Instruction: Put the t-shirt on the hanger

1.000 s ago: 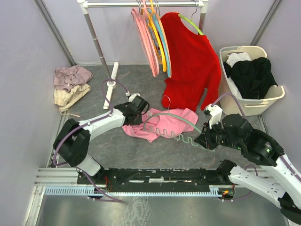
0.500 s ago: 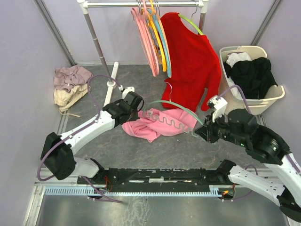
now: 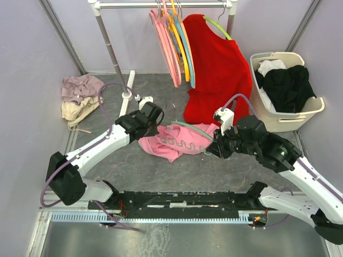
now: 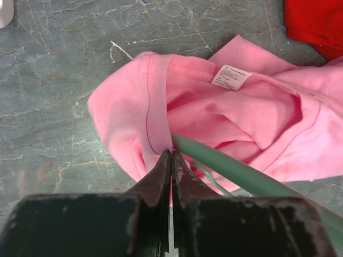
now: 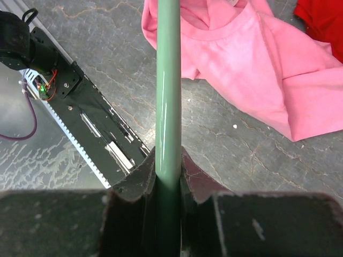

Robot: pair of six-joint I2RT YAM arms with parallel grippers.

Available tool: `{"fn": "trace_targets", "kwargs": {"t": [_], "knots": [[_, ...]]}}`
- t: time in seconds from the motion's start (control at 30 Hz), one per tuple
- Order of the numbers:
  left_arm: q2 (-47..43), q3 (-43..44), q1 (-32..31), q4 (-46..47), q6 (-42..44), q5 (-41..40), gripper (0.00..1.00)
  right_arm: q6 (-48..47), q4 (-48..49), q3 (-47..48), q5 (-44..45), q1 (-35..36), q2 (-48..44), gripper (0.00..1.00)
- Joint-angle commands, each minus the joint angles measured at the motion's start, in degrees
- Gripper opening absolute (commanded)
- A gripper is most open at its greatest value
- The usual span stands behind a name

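Now, left gripper [image 4: 171, 155]: jaws pressed together, pinching a fold of the t-shirt's ribbed collar
Right gripper [image 5: 170, 160]: clamped on the hanger's straight arm, which runs up between the fingers
Hanger [image 3: 195, 127]: pale mint green, held tilted over the pink cloth, wavy bar on the near side, metal hook pointing toward the rail; one arm's end meets the collar just beside the left fingertips
T-shirt [image 3: 161, 147]: pink, crumpled on the grey tabletop [image 3: 134, 166] between the two arms, neck label showing in the left wrist view
Red shirt [image 3: 220, 75]: hangs from the clothes rail [image 3: 161, 4], its hem near the t-shirt
Pink hangers [image 3: 166, 48]: on the rail, left of the red shirt
Laundry basket [image 3: 278, 122]: far right, holding black and white clothes
Beige clothes pile [image 3: 80, 96]: far left
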Motion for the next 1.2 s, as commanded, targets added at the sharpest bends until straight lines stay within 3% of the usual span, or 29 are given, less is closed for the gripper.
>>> {"fn": "trace_targets", "kwargs": {"t": [0.0, 0.2, 0.47, 0.77, 0.93, 1.17], "knots": [[-2.6, 5.8, -0.7, -0.5, 1.9, 0.1, 0.03, -1.6, 4.9, -0.8, -5.7, 0.0, 0.1, 0.02], [-1.4, 13.8, -2.2, -3.6, 3.2, 2.7, 0.03, -1.7, 7.4, -2.4, -6.2, -0.1, -0.6, 0.02], [0.8, 23.8, -3.8, -9.7, 5.3, 3.0, 0.03, -3.0, 6.0, 4.4, -6.4, -0.1, -1.1, 0.02], [3.2, 37.6, -4.9, -16.4, 7.7, 2.9, 0.03, 1.4, 14.6, 4.3, -8.7, -0.1, -4.7, 0.02], [3.7, 36.1, -5.2, -17.3, 7.8, 4.5, 0.03, 1.2, 12.2, 1.9, -6.6, -0.1, -7.6, 0.02], [3.5, 26.8, -7.4, -16.5, 6.7, 5.7, 0.03, -1.5, 4.1, -0.4, -3.0, 0.0, -11.6, 0.02]]}}
